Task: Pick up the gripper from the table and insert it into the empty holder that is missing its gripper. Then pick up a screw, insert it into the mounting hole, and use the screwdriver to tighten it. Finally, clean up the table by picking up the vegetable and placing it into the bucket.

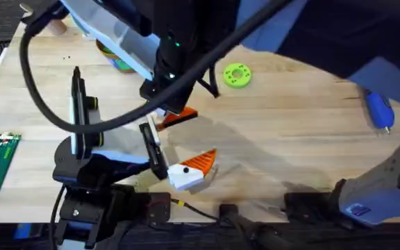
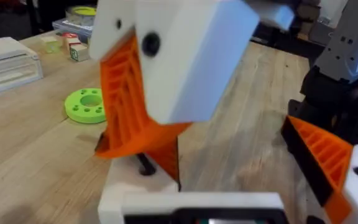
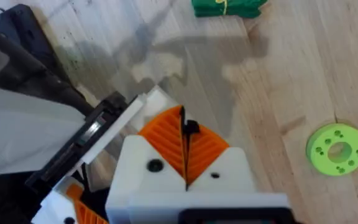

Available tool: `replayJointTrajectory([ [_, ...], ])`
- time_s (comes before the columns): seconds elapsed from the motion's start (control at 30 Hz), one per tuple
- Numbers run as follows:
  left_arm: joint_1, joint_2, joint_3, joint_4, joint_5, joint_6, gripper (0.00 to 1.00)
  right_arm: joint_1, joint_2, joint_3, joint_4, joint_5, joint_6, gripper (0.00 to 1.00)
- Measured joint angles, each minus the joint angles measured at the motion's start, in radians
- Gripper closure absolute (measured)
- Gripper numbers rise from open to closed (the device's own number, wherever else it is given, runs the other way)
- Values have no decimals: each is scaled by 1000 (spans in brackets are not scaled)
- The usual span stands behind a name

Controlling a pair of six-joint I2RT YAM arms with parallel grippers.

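Right hand (image 3: 185, 155) has its ribbed orange pads pressed closed on a tiny dark screw (image 3: 191, 128). Left hand (image 2: 241, 155) gapes open. Blue-handled screwdriver (image 1: 379, 110) lies upper right on the wood-grain surface (image 1: 290, 139).

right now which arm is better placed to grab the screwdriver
right, likely: the screwdriver lies on the right side, near that arm's base; but the right gripper is shut on a small black piece
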Motion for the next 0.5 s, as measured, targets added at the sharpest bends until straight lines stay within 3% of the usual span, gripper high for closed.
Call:
replayJointTrajectory([
  [0.5,0,0,-1,1,-12,7,8,0,-32,-2,-13,-68,0,995],
])
